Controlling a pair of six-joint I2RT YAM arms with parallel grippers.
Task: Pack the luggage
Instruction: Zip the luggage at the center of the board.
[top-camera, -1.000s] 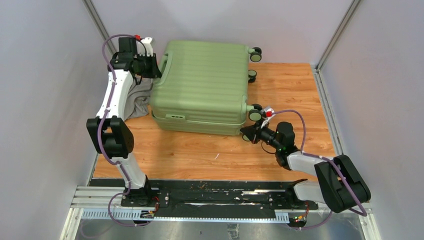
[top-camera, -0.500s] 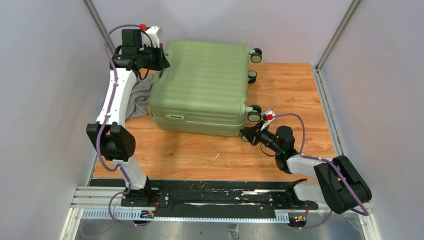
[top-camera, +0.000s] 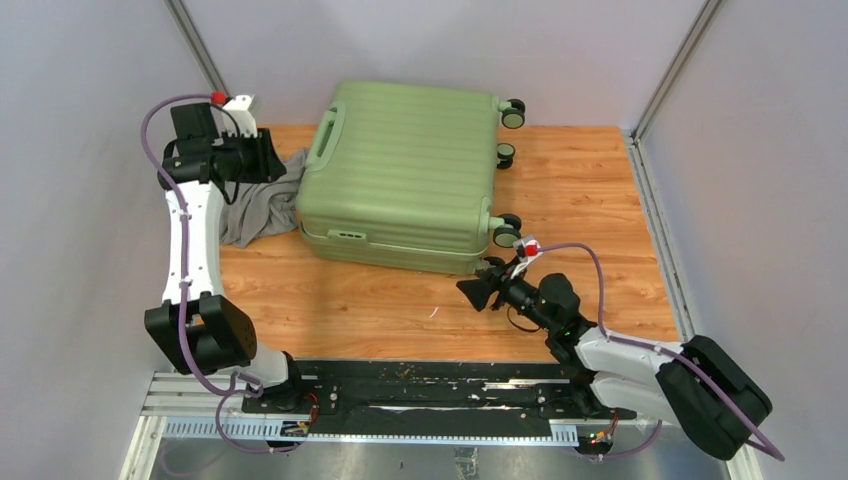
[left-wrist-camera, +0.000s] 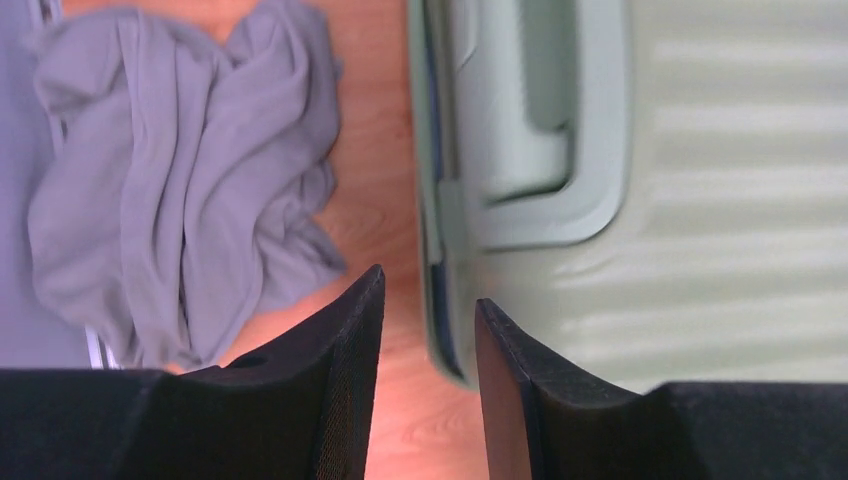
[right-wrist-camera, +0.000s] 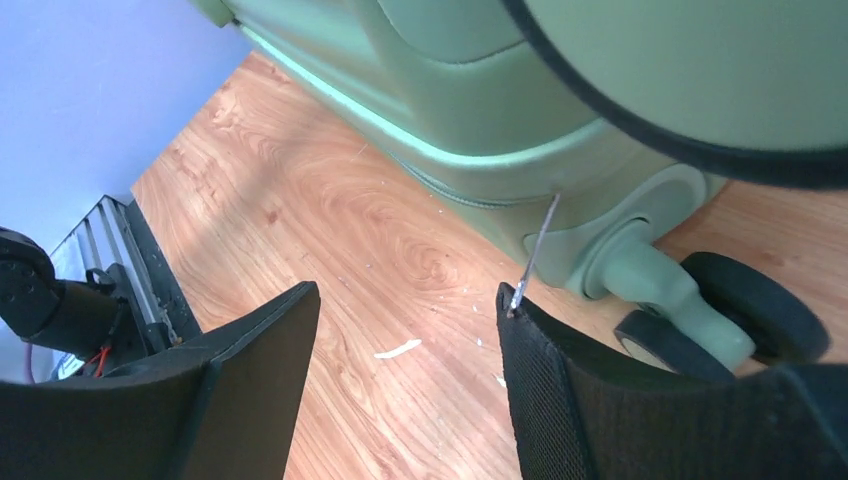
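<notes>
Light-green ribbed hard-shell luggage lies right of the released left end effector, just beyond the released right end effector.

Crumpled grey cloth is being shown lying bunched in folds at the far left of the wooden tabletop. A small white scrap is being seen on bare wood near the middle. A black rail is being seen along the near edge.
</notes>
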